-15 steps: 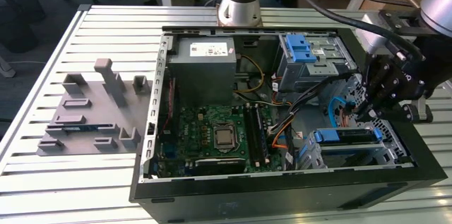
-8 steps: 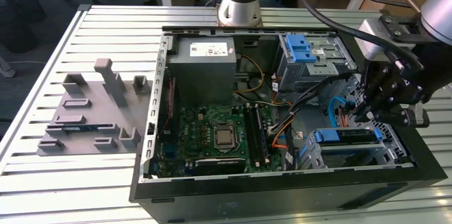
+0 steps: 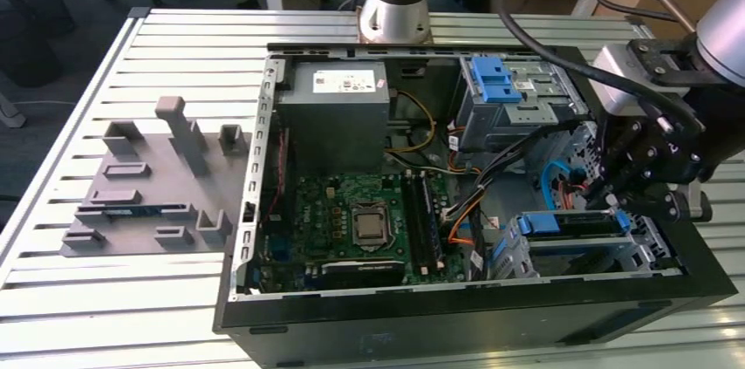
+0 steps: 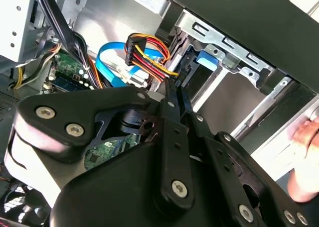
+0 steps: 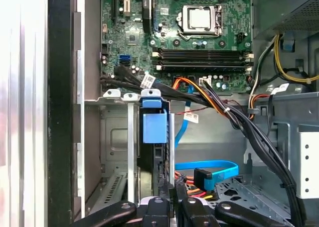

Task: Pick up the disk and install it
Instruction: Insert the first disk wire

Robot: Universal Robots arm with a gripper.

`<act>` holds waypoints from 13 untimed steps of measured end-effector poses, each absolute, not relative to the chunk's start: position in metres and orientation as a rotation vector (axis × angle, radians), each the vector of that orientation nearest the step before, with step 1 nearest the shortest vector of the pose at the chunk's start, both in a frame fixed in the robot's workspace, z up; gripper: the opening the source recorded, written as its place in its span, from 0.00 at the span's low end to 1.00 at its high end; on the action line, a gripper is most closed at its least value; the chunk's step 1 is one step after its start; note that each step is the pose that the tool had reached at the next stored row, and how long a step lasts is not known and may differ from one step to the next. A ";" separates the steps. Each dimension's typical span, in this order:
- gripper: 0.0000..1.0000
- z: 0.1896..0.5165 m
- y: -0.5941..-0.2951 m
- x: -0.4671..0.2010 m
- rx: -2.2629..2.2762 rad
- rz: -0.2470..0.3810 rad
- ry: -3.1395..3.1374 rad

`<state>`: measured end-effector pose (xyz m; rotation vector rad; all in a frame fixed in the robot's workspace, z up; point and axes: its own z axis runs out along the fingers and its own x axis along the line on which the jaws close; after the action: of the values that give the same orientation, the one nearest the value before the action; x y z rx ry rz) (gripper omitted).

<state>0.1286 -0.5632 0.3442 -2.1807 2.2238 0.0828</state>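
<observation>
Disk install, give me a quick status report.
Gripper down inside the open computer case, fingers together at the disk's rear edge. Disk upright in the drive cage. Cable bundle close beside.

labels — white stickers (image 3: 345, 82) present | legible text — none

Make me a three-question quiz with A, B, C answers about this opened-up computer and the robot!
1. Where is the black gripper?
A on the floor
B inside the black computer case
C outside the case, over the table

2. What colour are the plastic rails on the flat silver disk?
A red
B blue
C yellow

3. The case's side is:
A open
B shut
C taped over

Answers:
1. B, it hangs within the case walls by the disk.
2. B, the rails are blue in the first wrist view.
3. A, the green motherboard is in plain sight.
</observation>
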 end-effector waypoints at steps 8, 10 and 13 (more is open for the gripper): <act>0.16 0.341 -0.567 0.128 -2.181 0.083 2.224; 0.16 0.341 -0.567 0.128 -2.181 0.083 2.224; 0.16 0.339 -0.567 0.128 -2.181 0.083 2.224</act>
<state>0.1281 -0.5670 0.3392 -2.1809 2.2236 0.0830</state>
